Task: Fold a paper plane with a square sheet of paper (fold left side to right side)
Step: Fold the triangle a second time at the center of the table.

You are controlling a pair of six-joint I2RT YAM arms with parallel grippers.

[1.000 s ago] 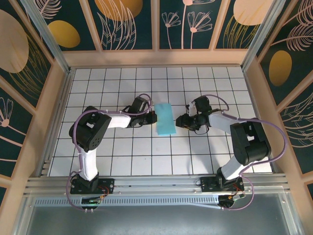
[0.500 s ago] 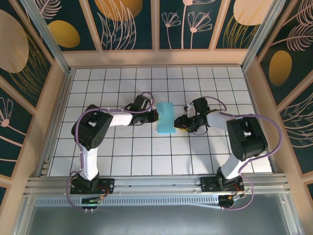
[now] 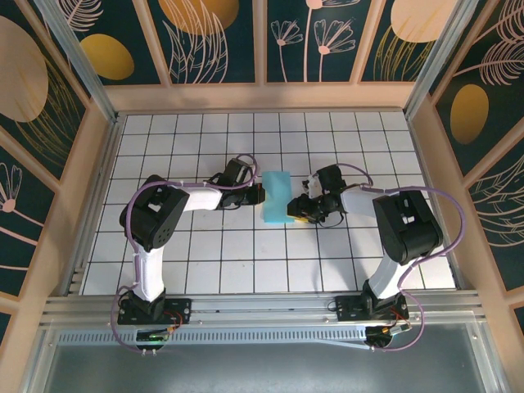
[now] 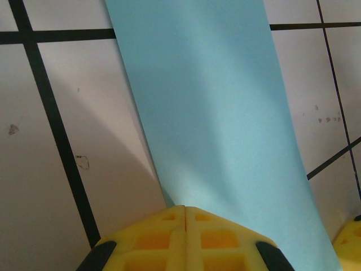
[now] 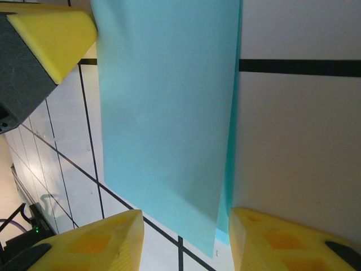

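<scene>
The square sheet of paper (image 3: 277, 197) lies on the white grid table, folded in half into a narrow turquoise rectangle, not a paper plane. My left gripper (image 3: 259, 195) is shut, and its yellow tips (image 4: 185, 210) sit at the left long edge of the paper (image 4: 220, 113). My right gripper (image 3: 300, 210) is open at the paper's near right corner. In the right wrist view the paper (image 5: 169, 113) shows two layers along its right edge, and that corner reaches between my open gripper (image 5: 186, 228) fingers. The left gripper's yellow finger (image 5: 53, 34) shows at the far side.
Wooden walls (image 3: 90, 188) enclose the grid table (image 3: 246, 254) on three sides. A metal rail (image 3: 262, 307) with both arm bases runs along the near edge. Open tiles surround the paper in front and behind.
My right gripper has slid left and slightly nearer, up to the paper's right edge. The left gripper stays shut at the left edge. The paper has barely shifted.
</scene>
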